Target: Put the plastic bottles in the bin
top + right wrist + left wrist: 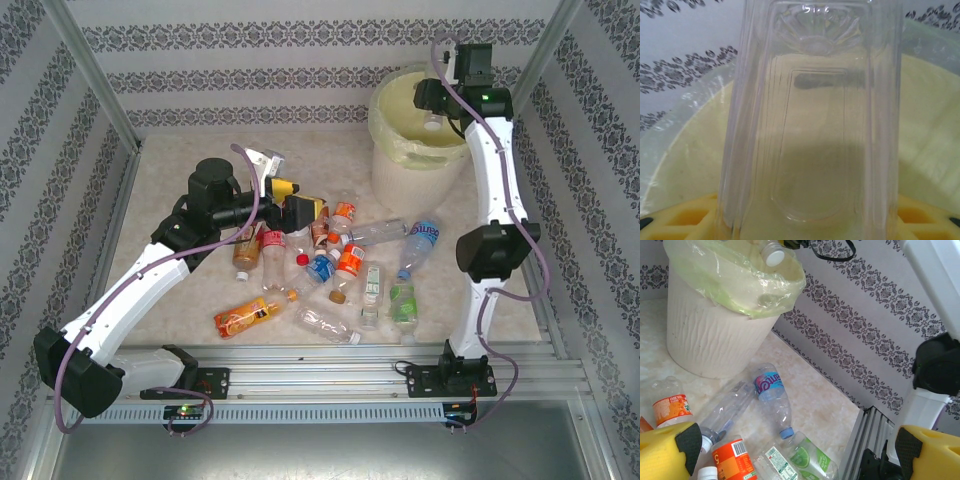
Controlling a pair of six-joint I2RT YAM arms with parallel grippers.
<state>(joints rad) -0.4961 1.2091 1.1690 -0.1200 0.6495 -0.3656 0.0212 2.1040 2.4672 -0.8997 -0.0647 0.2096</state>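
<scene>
Clear bottle (810, 125) between right fingers (682, 220), above bin (935, 145)

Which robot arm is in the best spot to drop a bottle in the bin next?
Right. The right end effector grips a clear bottle above the bin; the left end effector hangs open over the bottles on the table.

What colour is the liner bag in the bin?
The liner is pale yellow-green, on the white bin; left wrist view shows it best.
</scene>
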